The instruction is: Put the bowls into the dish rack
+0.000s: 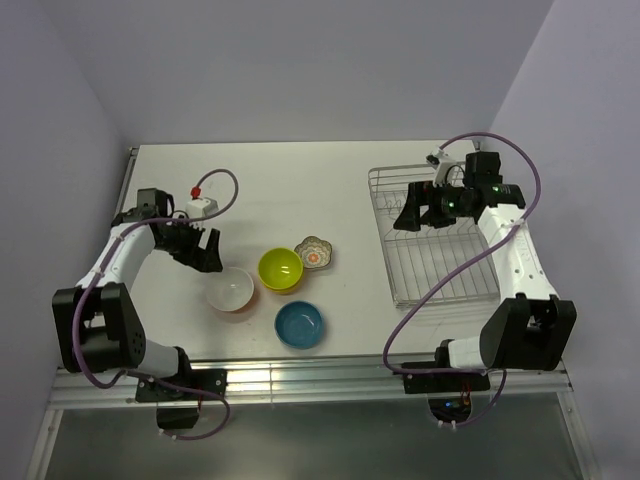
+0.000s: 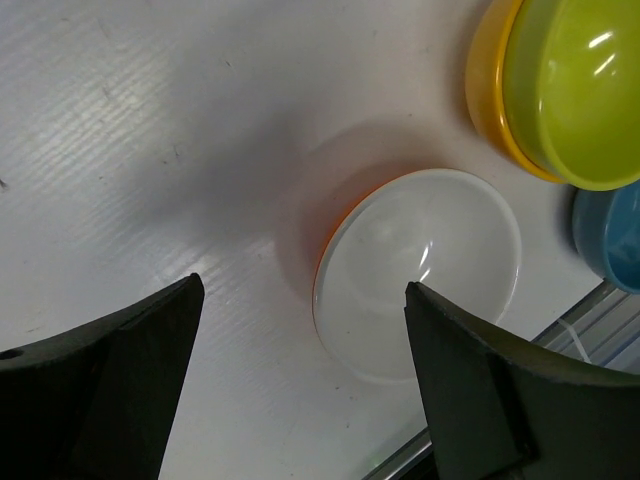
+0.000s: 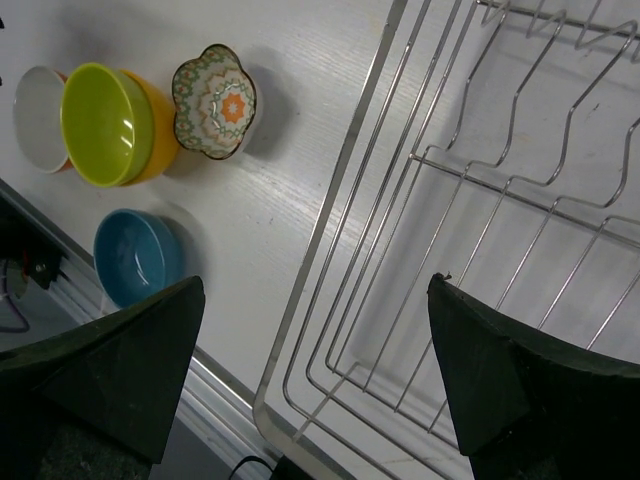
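Note:
A white bowl (image 1: 230, 288) sits left of centre, with an orange rim showing under it in the left wrist view (image 2: 420, 270). A lime-green bowl (image 1: 280, 268) is nested in an orange bowl (image 2: 485, 80). A floral scalloped dish (image 1: 315, 252) and a blue bowl (image 1: 299, 324) stand nearby. The silver dish rack (image 1: 385, 250) at the right holds no bowls. My left gripper (image 1: 200, 250) is open and empty, just up-left of the white bowl (image 2: 300, 300). My right gripper (image 1: 415, 215) is open and empty above the rack's left rim (image 3: 315, 290).
A small white box with a red plug and purple cable (image 1: 200, 205) is mounted on my left arm's wrist. The table's front metal rail (image 1: 300, 378) runs close to the blue bowl. Walls close in on the left, back and right.

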